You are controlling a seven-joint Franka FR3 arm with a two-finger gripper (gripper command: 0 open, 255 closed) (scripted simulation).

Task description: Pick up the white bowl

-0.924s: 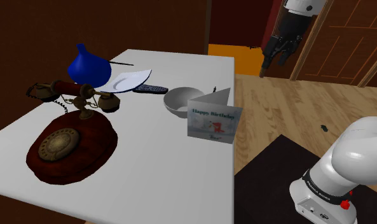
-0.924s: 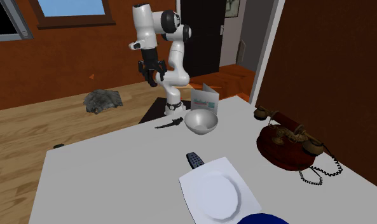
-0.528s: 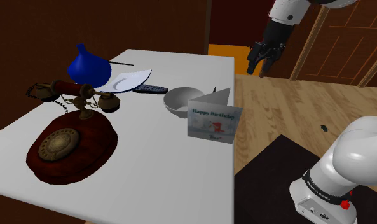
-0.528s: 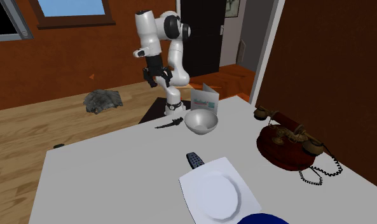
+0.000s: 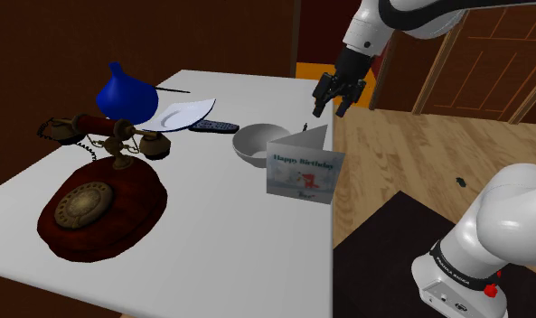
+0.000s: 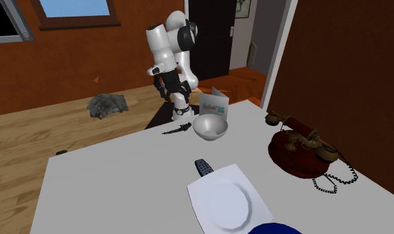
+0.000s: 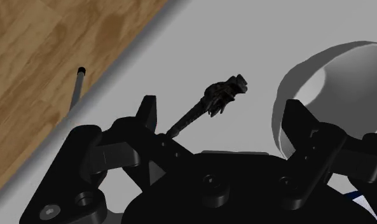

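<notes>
The white bowl lies below, just outside the parted jaws (nothing gripped).

White bowl — upright, empty — sits on the white table near its edge.

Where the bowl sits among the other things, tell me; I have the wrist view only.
Observer: The white bowl stands near the table edge, with an upright birthday card close beside it.
Operator: Now report the gripper's height.
Observer: The gripper hangs in the air above the table, touching neither bowl nor card.
</notes>
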